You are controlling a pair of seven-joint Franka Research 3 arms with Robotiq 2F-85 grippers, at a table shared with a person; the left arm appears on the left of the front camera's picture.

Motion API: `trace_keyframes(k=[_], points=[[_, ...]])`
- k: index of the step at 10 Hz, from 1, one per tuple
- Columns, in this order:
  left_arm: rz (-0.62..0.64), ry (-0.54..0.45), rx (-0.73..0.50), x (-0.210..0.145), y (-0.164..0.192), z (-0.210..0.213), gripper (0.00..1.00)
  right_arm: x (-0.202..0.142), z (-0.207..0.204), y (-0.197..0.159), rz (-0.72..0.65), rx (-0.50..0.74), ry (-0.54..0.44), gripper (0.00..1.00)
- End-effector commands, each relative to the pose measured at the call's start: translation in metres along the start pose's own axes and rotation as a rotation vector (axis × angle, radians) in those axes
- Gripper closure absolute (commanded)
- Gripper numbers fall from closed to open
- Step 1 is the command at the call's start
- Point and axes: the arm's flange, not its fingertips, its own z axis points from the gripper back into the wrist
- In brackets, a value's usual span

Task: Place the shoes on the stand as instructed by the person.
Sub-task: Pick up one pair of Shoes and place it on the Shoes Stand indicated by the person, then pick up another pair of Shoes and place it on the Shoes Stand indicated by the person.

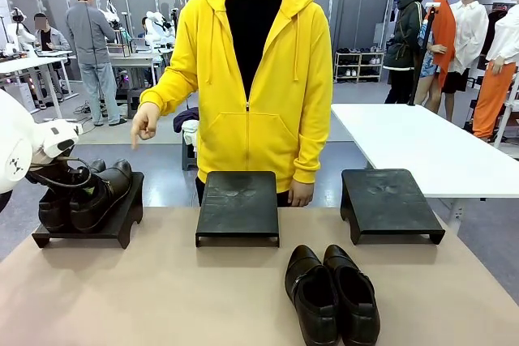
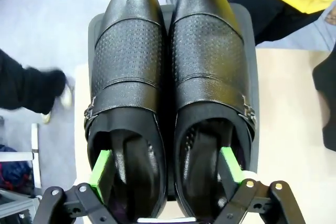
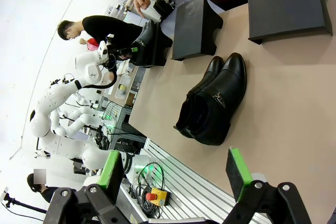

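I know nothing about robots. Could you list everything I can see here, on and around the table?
shoes on the stand: one pair, glossy black, on the left stand
shoes on the table: one pair, glossy black, side by side in front of the middle and right stands
stands: three, black, in a row: left stand, middle stand, right stand
table: one, tan, under it all
white table: one, behind on the right
person: one, yellow hoodie, at the far side
pointing hand: one, finger aimed down near the left stand
left claw: black, green pads, open, a finger inside each shoe on the stand
right claw: black, green pads, open, holding nothing
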Motion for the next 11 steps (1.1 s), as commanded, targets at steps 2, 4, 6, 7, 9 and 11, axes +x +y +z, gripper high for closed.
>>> trace_keyframes(k=[2,4,6,7,9,11], points=[[0.0,0.0,0.0,0.0,0.0,0.0,0.0,0.0,0.002,0.001,0.015,0.012,-0.004,0.0],[0.0,0.0,0.0,0.0,0.0,0.0,0.0,0.0,0.002,0.001,0.015,0.012,-0.004,0.0],[0.0,0.0,0.0,0.0,0.0,0.0,0.0,0.0,0.002,0.001,0.015,0.012,-0.004,0.0],[0.0,0.0,0.0,0.0,0.0,0.0,0.0,0.0,0.002,0.001,0.015,0.012,-0.004,0.0],[0.0,0.0,0.0,0.0,0.0,0.0,0.0,0.0,0.002,0.001,0.015,0.012,-0.004,0.0],[0.0,0.0,0.0,0.0,0.0,0.0,0.0,0.0,0.002,0.001,0.015,0.012,-0.004,0.0]])
